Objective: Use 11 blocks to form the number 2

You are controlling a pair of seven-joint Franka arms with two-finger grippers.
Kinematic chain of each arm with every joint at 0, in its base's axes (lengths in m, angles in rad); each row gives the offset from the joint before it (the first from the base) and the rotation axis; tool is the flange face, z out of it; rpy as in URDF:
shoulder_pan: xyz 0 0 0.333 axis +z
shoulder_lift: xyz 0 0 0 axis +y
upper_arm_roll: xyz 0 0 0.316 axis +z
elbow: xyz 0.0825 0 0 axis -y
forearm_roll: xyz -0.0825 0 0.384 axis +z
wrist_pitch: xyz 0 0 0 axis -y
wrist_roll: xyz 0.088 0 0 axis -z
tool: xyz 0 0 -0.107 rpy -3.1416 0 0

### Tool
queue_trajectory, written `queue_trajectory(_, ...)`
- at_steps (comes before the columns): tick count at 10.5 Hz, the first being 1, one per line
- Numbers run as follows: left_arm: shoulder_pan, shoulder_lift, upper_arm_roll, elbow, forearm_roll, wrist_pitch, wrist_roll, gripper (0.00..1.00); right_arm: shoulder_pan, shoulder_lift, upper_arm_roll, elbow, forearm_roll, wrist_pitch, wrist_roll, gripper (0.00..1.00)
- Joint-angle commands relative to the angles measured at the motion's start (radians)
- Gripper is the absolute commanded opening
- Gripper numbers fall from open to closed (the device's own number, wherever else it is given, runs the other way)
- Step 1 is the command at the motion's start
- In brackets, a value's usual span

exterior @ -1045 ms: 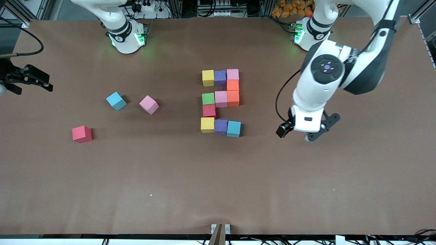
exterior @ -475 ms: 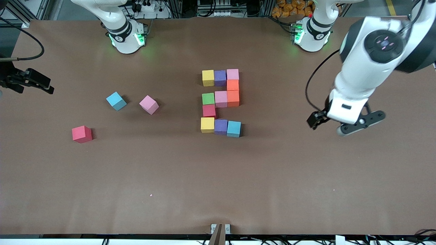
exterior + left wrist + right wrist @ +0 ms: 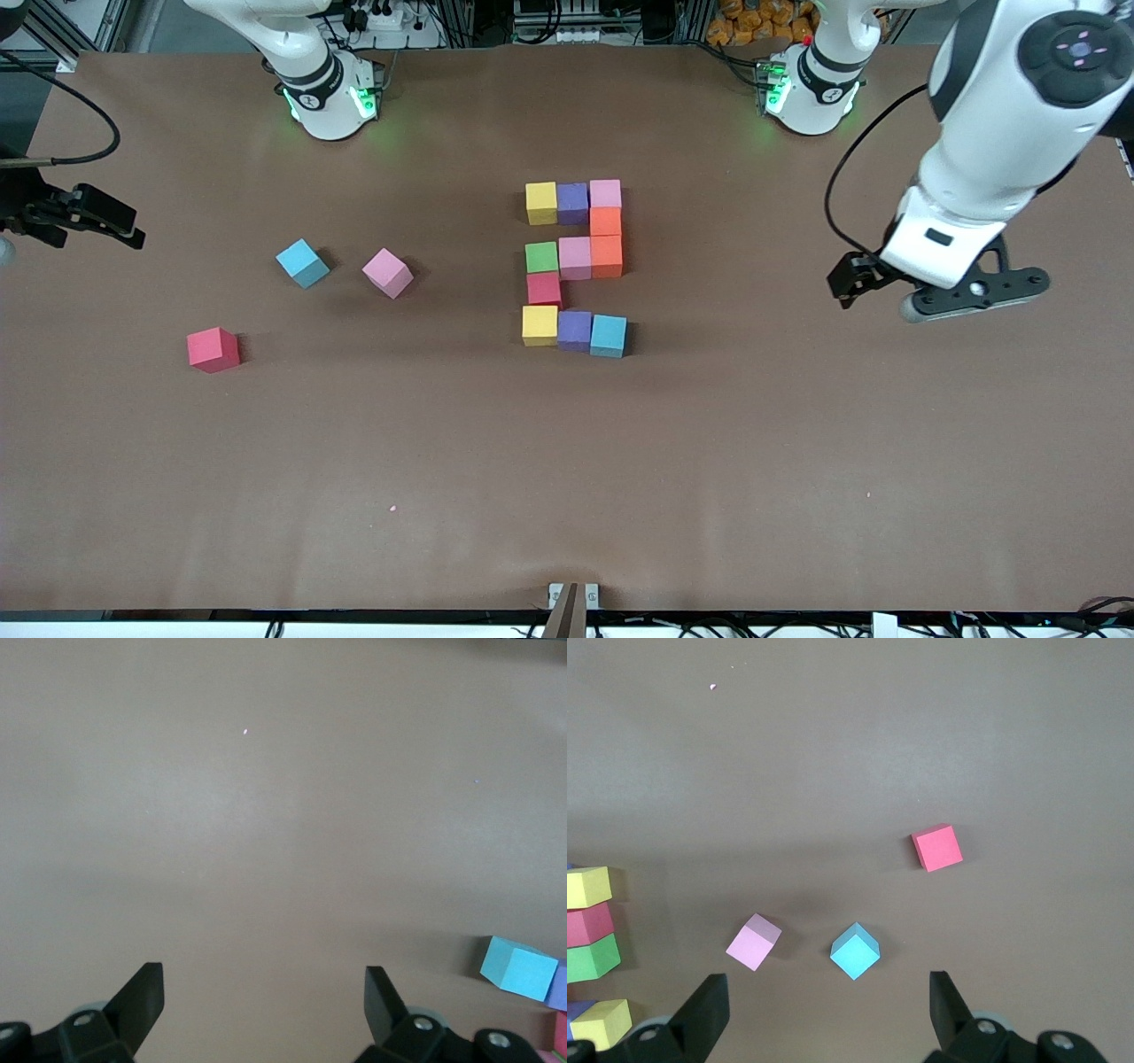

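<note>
Several blocks lie together as a blocky number 2 (image 3: 574, 257) at the table's middle, its light blue end block (image 3: 609, 335) nearest the front camera. Three loose blocks lie toward the right arm's end: light blue (image 3: 302, 262), pink (image 3: 388, 272) and red (image 3: 213, 349). My left gripper (image 3: 264, 992) hangs open and empty over bare table toward the left arm's end, apart from the figure; the light blue end block (image 3: 523, 967) shows at that view's edge. My right gripper (image 3: 828, 997) is open and empty, high at the table's edge, looking down on the loose red (image 3: 937, 847), pink (image 3: 753, 942) and light blue (image 3: 855, 950) blocks.
The brown table (image 3: 567, 461) stretches bare between the figure and the front camera. A small metal bracket (image 3: 573, 595) sits at its front edge, and a tiny pale speck (image 3: 392, 509) lies on the cloth. A black cable (image 3: 84, 159) loops near the right gripper.
My left arm has swung away from beside the figure toward its own end of the table and risen. The right gripper has barely shifted. No block has moved.
</note>
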Motion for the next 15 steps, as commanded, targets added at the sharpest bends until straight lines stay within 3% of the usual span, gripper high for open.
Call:
queue_trajectory(1,-0.029,-0.052,0.121,0.019,-0.101,-0.029,0.164,1.0,-0.006,0.009,0.007,0.027,-0.003,-0.011,-0.022,1.0)
queue_trajectory(2,-0.056,-0.057,0.195,0.034,-0.129,-0.065,0.204,1.0,-0.009,0.009,0.007,0.027,-0.003,-0.014,-0.051,1.0)
queue_trajectory(3,-0.038,-0.047,0.2,0.1,-0.129,-0.144,0.237,1.0,-0.011,0.009,0.007,0.027,-0.003,-0.015,-0.072,1.0)
queue_trajectory(6,-0.001,-0.034,0.194,0.136,-0.126,-0.19,0.369,1.0,-0.011,0.009,0.006,0.035,-0.003,-0.018,-0.066,1.0)
queue_trajectory(15,0.022,-0.069,0.184,0.137,-0.152,-0.229,0.351,1.0,-0.008,0.009,0.007,0.038,-0.003,-0.017,-0.063,1.0)
